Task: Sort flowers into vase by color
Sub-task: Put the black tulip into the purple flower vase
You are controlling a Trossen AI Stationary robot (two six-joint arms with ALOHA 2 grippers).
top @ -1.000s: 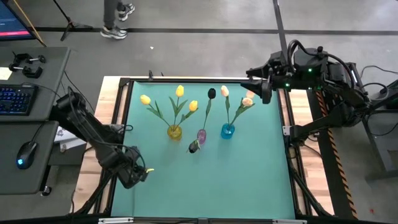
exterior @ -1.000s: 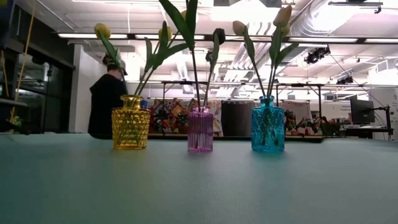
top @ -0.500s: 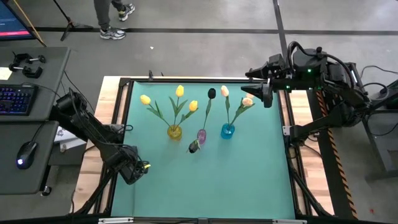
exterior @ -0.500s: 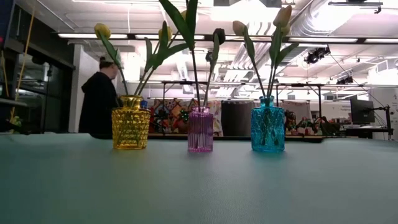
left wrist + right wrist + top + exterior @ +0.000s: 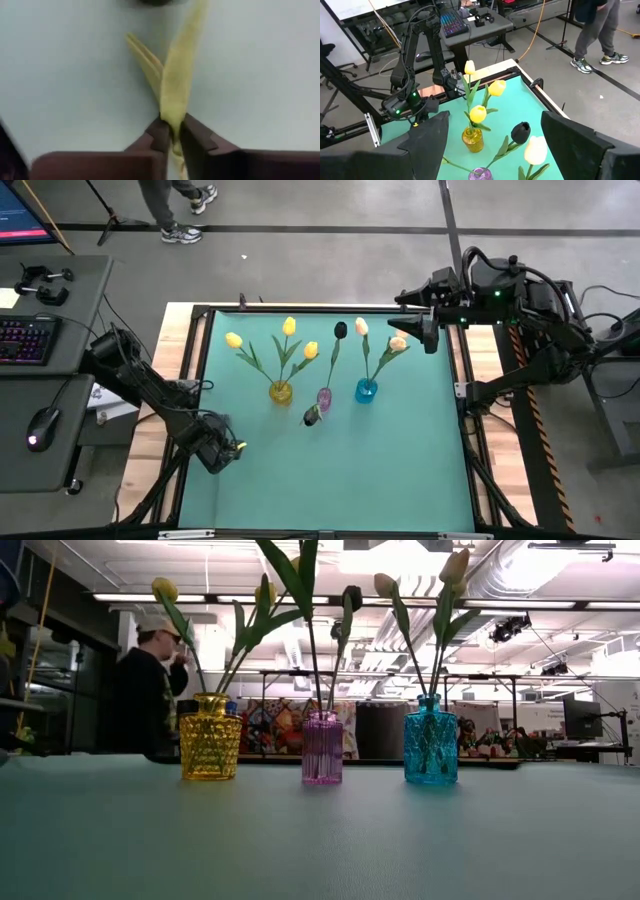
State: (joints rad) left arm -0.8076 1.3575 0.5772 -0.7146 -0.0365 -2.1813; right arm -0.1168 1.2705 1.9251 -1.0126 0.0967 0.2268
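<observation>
Almost all the flowers look sorted already. Three yellow tulips (image 5: 288,326) stand in the yellow vase (image 5: 281,392), two dark tulips stand in the purple vase (image 5: 324,397), and three peach-pink tulips (image 5: 398,343) stand in the blue vase (image 5: 366,390). One of the dark tulips leans out to the front of the purple vase. The left gripper (image 5: 222,452) is down near the front left edge of the table, well apart from the vases. Its fingers (image 5: 160,134) are pinched tight on a thin leaf (image 5: 176,85); whether this leaf belongs to a whole flower is hard to tell. The right gripper (image 5: 425,330) waits at the far right corner with its fingers spread wide and nothing in them.
</observation>
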